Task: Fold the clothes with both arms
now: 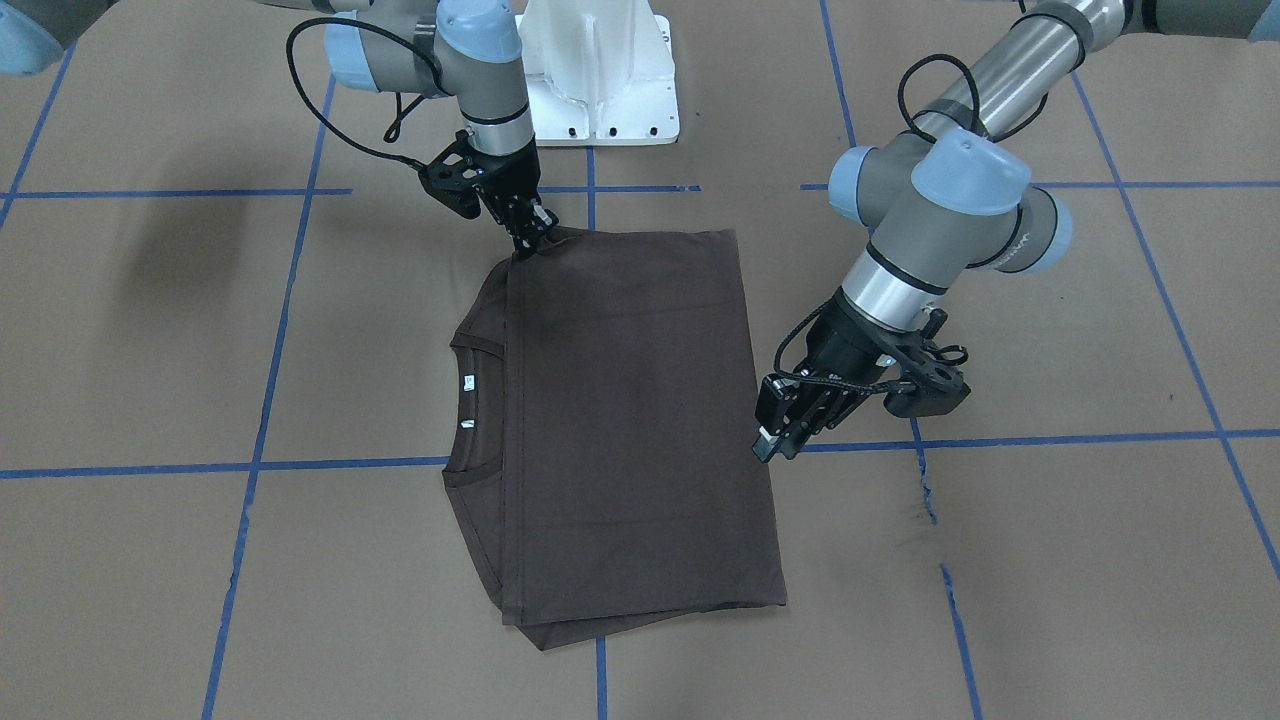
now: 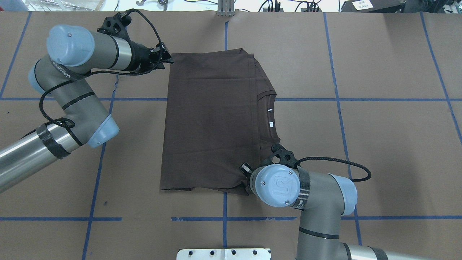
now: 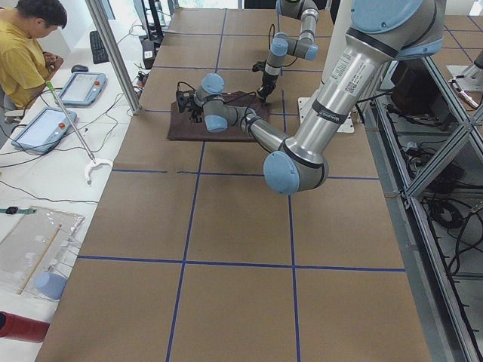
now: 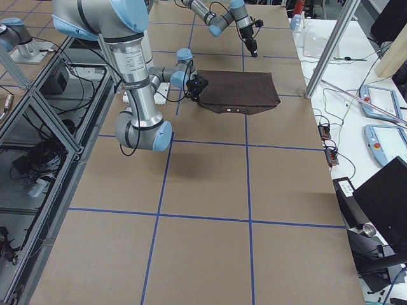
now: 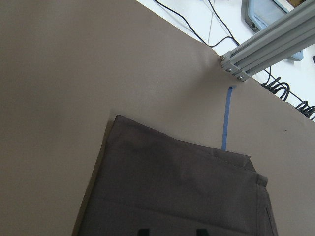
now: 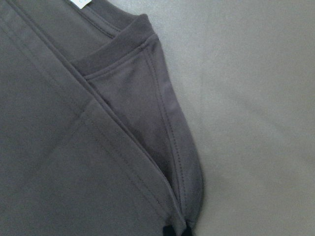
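I see the folded T-shirt [image 2: 213,122] lying flat at mid-surface [image 2: 379,151], its collar [image 2: 275,119] toward the right edge. The left arm's fingers [image 1: 768,448] are just beside its left side. The right arm's fingers [image 1: 527,243] meet its right corner nearest the robot-side edge.

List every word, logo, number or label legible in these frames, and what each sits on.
"UR" logo, roughly legible: joint cap of right arm.
Lettering on left arm elbow: blurred, unreadable.
White neck labels in T-shirt collar: too small to read.
Sticker on left arm tube, exterior left view: too small.
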`<state>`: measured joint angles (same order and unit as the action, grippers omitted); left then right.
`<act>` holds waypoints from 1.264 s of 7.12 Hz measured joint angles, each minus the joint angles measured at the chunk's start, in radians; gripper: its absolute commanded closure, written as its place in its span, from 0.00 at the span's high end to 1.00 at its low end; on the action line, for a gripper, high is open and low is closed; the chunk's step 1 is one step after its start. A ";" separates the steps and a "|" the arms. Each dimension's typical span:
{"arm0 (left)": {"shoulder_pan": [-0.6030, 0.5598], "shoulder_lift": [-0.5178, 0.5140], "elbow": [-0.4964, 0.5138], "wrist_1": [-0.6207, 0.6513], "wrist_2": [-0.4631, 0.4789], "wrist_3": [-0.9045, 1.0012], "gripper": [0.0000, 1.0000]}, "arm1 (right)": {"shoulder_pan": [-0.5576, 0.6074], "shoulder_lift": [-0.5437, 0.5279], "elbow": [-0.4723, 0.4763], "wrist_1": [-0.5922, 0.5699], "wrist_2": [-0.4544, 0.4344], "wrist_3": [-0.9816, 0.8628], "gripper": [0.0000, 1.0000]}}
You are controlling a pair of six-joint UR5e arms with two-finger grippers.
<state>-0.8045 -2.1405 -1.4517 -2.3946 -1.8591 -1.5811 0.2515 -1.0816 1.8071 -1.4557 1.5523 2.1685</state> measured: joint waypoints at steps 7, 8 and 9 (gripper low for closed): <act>0.465 0.316 -0.472 0.180 0.152 -0.413 0.60 | -0.076 -0.106 0.161 -0.009 -0.034 0.008 0.00; 0.523 0.353 -0.478 0.183 0.194 -0.459 0.59 | -0.077 -0.107 0.163 -0.009 -0.035 0.007 0.00; 0.568 0.380 -0.478 0.187 0.235 -0.482 0.59 | -0.077 -0.108 0.163 -0.009 -0.035 0.007 0.00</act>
<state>-0.2368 -1.7608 -1.9301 -2.2081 -1.6240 -2.0632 0.1746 -1.1898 1.9703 -1.4650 1.5169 2.1753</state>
